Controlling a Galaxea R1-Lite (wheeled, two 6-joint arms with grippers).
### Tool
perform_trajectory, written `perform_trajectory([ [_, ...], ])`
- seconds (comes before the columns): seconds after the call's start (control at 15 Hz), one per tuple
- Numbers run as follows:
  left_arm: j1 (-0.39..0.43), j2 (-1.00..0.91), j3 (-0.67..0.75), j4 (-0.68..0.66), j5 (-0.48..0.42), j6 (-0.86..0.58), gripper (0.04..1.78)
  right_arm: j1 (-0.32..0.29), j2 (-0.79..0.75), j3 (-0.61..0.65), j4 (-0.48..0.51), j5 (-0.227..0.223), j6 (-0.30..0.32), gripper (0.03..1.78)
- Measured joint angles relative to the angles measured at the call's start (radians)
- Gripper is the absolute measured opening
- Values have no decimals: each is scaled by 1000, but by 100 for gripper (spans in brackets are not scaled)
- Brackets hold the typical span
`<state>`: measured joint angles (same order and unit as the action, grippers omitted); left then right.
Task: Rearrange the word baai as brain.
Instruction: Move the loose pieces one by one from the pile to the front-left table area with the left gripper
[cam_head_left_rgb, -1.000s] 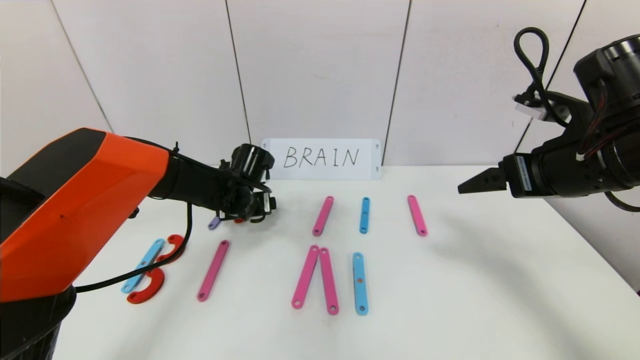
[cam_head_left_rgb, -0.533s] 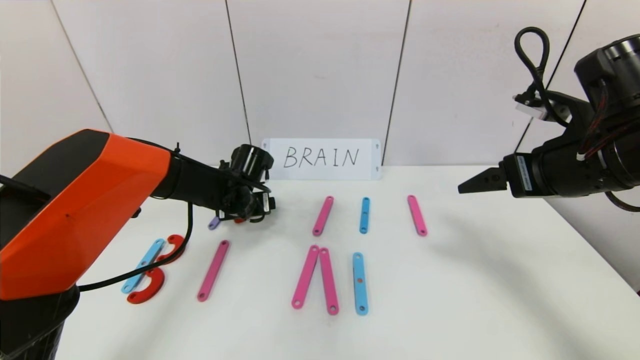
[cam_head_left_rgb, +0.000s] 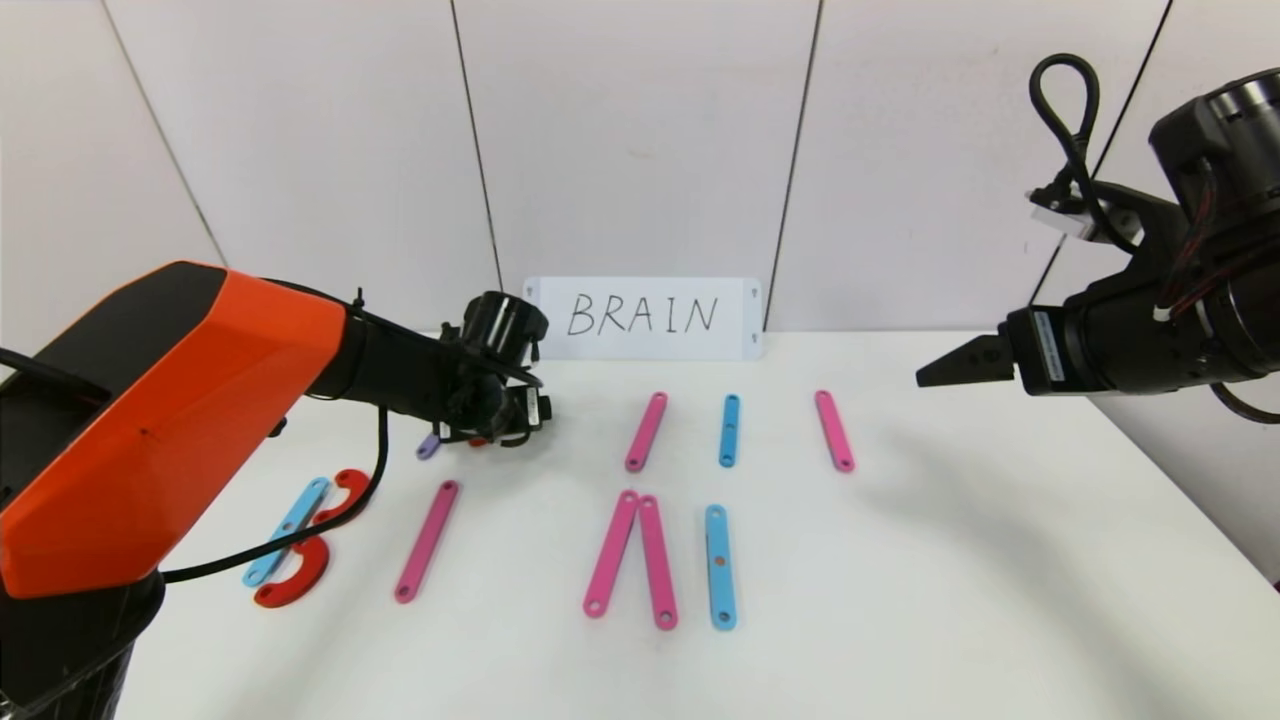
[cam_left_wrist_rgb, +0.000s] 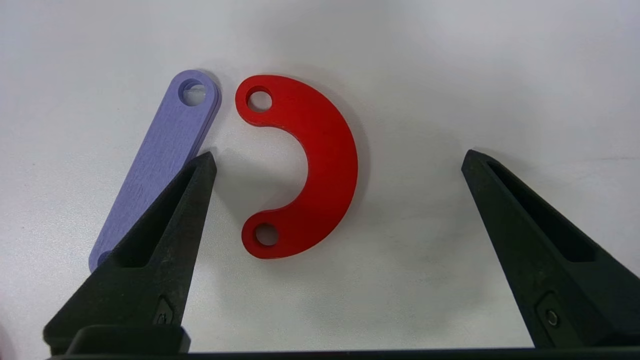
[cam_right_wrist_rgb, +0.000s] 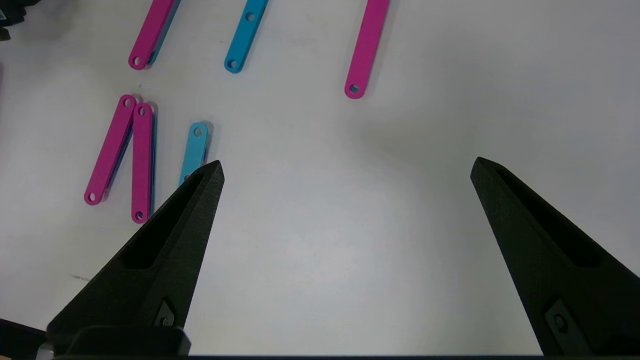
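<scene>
Since the earlier frames, almost nothing shifts: the left arm's orange shell creeps slightly, while the pieces and both tools keep their places.

We see the left tool (cam_left_wrist_rgb: 339, 165) hanging low over the far-left part of the desk (cam_head_left_rgb: 950, 560), its jaws spread wide and pinching nothing. Between them lies the red C-curve (cam_left_wrist_rgb: 320, 165), flat on the desk, nearer one jaw than the other. Its 2 holed ends face the purple strip (cam_left_wrist_rgb: 155, 165), which sits just beside it without touching; one jaw tip overlaps the strip in the wrist view. The strip's long axis runs at a slant to the line joining the curve's 2 ends, so together they suggest the start of an R.

The coming move turns on this: the curve lies straight ahead of the left tool and inside its spread. We judge that closing would catch the curve across its width, though the off-centre position risks nudging the purple strip too.

The right tool (cam_head_left_rgb: 945, 365) hovers high over the right side, also spread and empty, well apart from the curve. The left arm is plainly nearer.

The remaining pink and blue strips (cam_head_left_rgb: 650, 560) lie mid-desk. The only readable writing is "BRAIN", handwritten on the white card (cam_head_left_rgb: 645, 318) against the wall.
</scene>
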<state>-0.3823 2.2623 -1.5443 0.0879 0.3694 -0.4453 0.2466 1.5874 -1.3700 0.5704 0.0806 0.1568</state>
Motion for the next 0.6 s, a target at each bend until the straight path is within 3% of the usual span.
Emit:
perform_trajectory([
  [0.13, 0, 0, 0, 1, -1, 0, 161, 0, 0, 0, 0, 0, 0, 173],
  [0.27, 0, 0, 0, 1, -1, 0, 141, 0, 0, 0, -1, 0, 0, 173],
  [0.6, -1, 0, 1, 1, -1, -1, 56, 0, 0, 0, -1, -1, 0, 173],
])
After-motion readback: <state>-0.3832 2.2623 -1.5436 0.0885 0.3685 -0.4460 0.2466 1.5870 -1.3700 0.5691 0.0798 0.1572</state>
